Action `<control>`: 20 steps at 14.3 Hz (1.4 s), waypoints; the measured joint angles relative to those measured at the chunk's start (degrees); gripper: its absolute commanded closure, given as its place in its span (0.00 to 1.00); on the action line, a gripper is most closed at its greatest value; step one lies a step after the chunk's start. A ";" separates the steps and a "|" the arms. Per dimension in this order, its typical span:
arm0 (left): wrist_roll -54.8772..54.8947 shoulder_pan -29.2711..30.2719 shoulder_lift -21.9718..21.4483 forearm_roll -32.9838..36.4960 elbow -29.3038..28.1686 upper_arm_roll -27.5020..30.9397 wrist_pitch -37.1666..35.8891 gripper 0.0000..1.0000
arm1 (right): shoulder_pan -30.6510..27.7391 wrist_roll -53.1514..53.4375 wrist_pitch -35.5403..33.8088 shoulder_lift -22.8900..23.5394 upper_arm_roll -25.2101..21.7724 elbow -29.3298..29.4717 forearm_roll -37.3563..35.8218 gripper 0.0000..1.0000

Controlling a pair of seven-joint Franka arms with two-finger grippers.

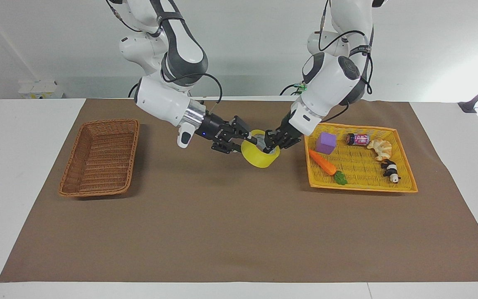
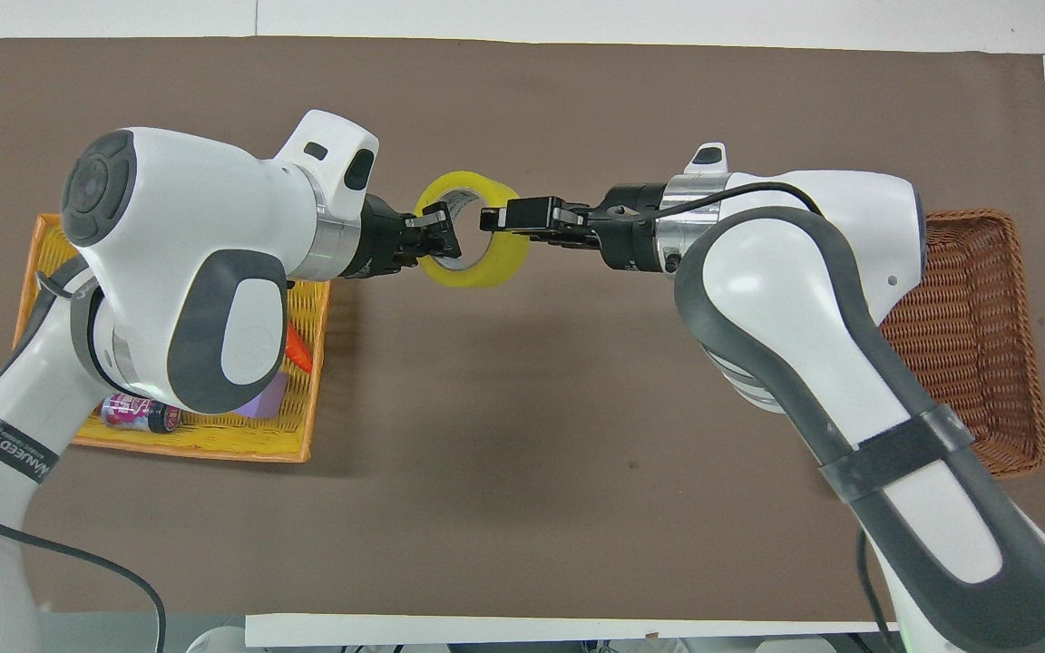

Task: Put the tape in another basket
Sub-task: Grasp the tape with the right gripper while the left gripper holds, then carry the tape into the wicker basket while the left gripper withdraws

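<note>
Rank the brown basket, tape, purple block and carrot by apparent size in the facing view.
1. brown basket
2. tape, held up off the table, so its look may mislead
3. carrot and purple block: too alike to rank.

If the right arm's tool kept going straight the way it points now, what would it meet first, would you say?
The right tool already reaches the wide yellow roll of packing tape; straight on, it would probably meet the left tool gripping that roll.

Left claw (image 2: 436,238) and right claw (image 2: 509,220) both pinching tape (image 2: 473,231) over mat (image 2: 522,381).
</note>
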 measured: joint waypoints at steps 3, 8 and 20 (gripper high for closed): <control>0.00 0.00 0.00 0.00 0.01 0.00 -0.02 1.00 | -0.01 0.00 -0.02 0.00 0.00 0.01 0.00 1.00; -1.41 -0.06 -0.04 0.04 0.54 -0.01 0.03 0.00 | -0.07 0.10 -0.07 0.01 0.00 0.00 0.01 1.00; 13.43 24.84 -6.51 15.56 5.26 1.82 -20.49 0.00 | -36.37 -9.76 -42.36 -2.68 -1.44 -1.37 -12.27 1.00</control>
